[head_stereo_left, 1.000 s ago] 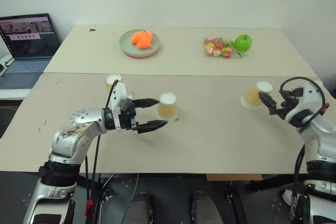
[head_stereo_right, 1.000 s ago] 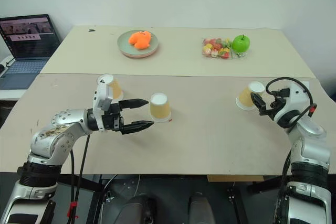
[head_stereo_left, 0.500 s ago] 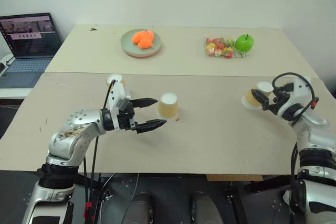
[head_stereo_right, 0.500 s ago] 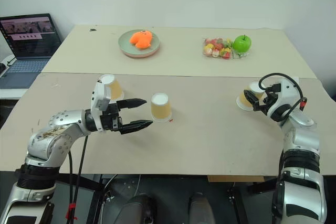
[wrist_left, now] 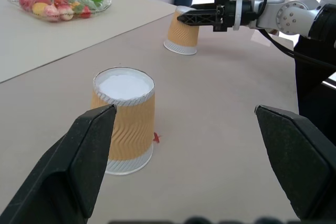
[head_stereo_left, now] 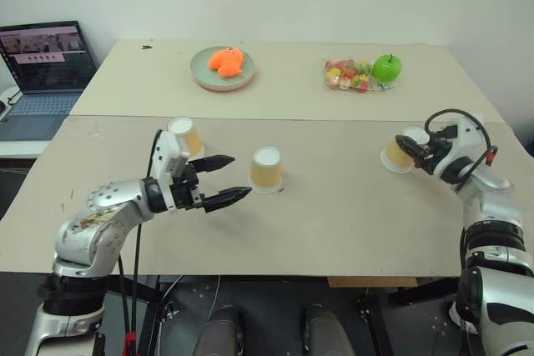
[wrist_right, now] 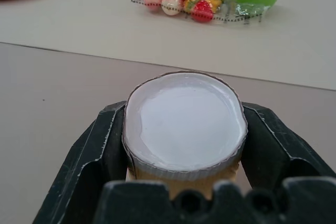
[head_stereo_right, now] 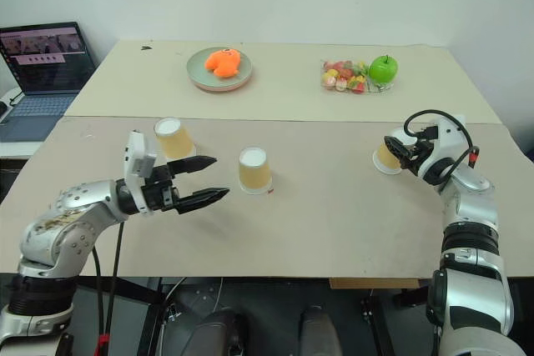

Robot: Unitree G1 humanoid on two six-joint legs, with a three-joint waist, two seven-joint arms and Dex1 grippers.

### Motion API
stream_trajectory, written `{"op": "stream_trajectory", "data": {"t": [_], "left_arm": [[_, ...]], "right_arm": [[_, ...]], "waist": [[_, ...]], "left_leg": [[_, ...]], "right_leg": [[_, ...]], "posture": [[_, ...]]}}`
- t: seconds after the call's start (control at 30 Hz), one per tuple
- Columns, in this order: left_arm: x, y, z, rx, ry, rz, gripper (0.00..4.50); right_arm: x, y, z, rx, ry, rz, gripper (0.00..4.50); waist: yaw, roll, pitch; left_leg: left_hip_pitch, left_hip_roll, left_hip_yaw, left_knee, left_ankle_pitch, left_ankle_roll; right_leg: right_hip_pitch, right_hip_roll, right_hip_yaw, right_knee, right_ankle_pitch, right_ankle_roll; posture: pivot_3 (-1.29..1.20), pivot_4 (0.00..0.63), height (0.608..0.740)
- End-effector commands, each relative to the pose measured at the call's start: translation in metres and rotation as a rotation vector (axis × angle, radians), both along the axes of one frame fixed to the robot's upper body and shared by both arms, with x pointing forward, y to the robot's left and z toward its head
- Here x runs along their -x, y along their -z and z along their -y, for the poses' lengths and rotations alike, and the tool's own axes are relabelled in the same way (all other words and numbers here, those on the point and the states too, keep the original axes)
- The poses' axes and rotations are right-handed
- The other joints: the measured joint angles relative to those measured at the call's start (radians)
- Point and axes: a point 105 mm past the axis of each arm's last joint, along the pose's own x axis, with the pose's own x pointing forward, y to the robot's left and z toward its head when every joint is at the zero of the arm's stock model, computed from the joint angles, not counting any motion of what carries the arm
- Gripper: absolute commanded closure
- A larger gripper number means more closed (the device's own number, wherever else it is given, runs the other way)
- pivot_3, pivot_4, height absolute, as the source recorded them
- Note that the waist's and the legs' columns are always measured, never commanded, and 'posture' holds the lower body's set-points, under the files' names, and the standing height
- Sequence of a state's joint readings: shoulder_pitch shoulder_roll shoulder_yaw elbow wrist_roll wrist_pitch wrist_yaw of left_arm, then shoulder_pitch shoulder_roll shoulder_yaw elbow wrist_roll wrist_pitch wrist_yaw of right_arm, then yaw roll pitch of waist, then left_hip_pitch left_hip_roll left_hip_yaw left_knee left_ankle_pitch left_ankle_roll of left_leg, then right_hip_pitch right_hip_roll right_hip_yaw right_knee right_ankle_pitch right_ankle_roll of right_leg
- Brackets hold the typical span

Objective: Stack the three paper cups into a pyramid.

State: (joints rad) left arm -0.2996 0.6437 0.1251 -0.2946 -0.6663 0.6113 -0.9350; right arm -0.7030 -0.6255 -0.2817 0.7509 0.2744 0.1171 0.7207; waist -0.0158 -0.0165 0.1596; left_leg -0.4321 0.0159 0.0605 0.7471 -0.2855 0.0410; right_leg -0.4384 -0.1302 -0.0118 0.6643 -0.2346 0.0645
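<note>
Step in hand: I read this as the pick-up of the right-hand cup; no pyramid stands yet; all three cups are upside down on the table, white bases up

Right gripper: my right fingers are clamped on the right-hand cup, one either side just under its base; in the right wrist view the fingers press the wall on both flanks; the cup looks tipped a little in the grip, and I cannot tell if its rim is clear of the table

Left gripper: fingers spread wide, holding nothing; it points at the middle cup from that cup's left, near but apart; the left wrist view shows that cup between the two fingers' lines and beyond the tips

Far-left cup: stands just behind my left hand, near the seam of the table; well apart from the middle cup

Off-task things: plate with an orange toy, bag of sweets, green apple, laptop; all far back or to the side

Next move, my judgement: lift the right-hand cup straight up, keep it level, carry it toward the middle; the base pair is not side by side yet, so the right-hand cup wants setting down beside the middle cup first

Risk, my judgement: thin paper wall; a hard squeeze may dent it
</note>
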Motion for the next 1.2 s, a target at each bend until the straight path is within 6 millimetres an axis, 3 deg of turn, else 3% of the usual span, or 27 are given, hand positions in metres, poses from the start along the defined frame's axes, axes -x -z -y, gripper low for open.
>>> {"op": "stream_trajectory", "data": {"t": [0.03, 0.07, 0.17, 0.33, 0.83, 1.2], "left_arm": [[0.004, -0.012, -0.005, -0.008, -0.012, 0.049, 0.0], [0.004, -0.012, -0.004, -0.009, -0.011, 0.051, 0.0], [0.005, -0.012, -0.002, -0.01, -0.008, 0.055, 0.0], [0.006, -0.012, -0.001, -0.012, -0.012, 0.059, 0.0], [0.007, -0.016, -0.003, -0.009, -0.031, 0.069, 0.0], [0.008, -0.017, -0.002, 0.004, -0.043, 0.074, 0.0]], "right_arm": [[0.013, -0.05, -0.071, -0.068, -0.364, 0.125, 1.81], [0.023, -0.051, -0.093, -0.075, -0.489, 0.1, 1.81], [0.041, -0.039, -0.127, -0.026, -0.67, 0.02, 1.81], [0.051, -0.024, -0.152, 0.032, -0.8, -0.036, 1.81], [0.033, -0.015, -0.177, 0.122, -0.846, 0.018, 1.81], [0.026, -0.013, -0.182, 0.124, -0.838, 0.024, 1.81]], "waist": [[-0.007, 0.0, 0.0], [-0.01, 0.0, 0.0], [-0.003, 0.0, 0.0], [0.016, 0.0, 0.001], [0.003, 0.0, 0.001], [0.002, 0.0, 0.001]], "left_leg": [[0.0, 0.0, 0.0, 0.0, 0.0, 0.0], [0.0, 0.001, 0.0, 0.0, 0.0, 0.0], [0.0, 0.001, -0.001, -0.001, 0.0, 0.0], [0.0, 0.0, -0.001, 0.0, -0.001, 0.001], [0.0, -0.001, -0.001, 0.0, 0.0, 0.0], [0.0, -0.001, -0.001, 0.0, 0.0, 0.0]], "right_leg": [[0.0, 0.0, 0.0, 0.0, 0.0, 0.0], [-0.001, 0.0, 0.0, 0.0, 0.0, 0.0], [0.0, 0.001, -0.001, 0.0, 0.0, 0.0], [0.001, -0.002, -0.001, -0.001, 0.0, 0.0], [0.0, -0.001, -0.002, 0.0, 0.0, 0.0], [0.0, -0.001, -0.002, 0.0, 0.0, 0.0]], "posture": [[0.0, 0.15, 0.676], [0.0, 0.15, 0.676], [0.0, 0.15, 0.676], [0.0, 0.15, 0.676], [0.0, 0.15, 0.676], [0.0, 0.15, 0.676]]}}
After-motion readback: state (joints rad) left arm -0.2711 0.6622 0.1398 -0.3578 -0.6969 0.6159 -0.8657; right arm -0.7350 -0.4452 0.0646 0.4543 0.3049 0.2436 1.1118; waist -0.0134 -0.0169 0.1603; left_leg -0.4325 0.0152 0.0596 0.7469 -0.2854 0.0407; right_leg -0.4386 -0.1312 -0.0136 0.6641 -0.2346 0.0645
